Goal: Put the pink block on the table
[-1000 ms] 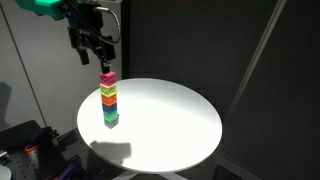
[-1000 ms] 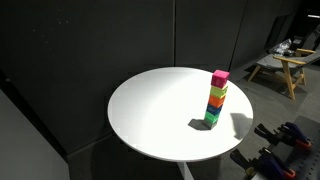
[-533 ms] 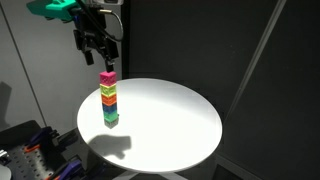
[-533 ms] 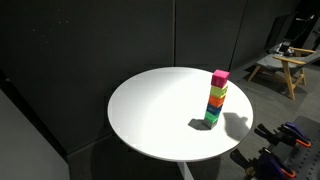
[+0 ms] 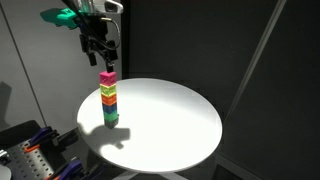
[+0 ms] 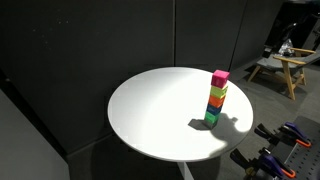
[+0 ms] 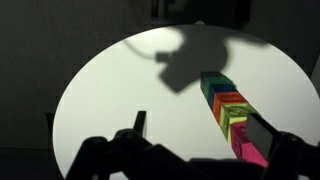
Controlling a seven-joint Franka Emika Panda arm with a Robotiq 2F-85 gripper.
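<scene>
My gripper hangs wide open and empty in the upper left of the frame. Over the last second it has shifted only a little, staying above the stack. The pink block tops that stack, left of centre on the table, not yet grasped. Descent comes next, I judge.
</scene>
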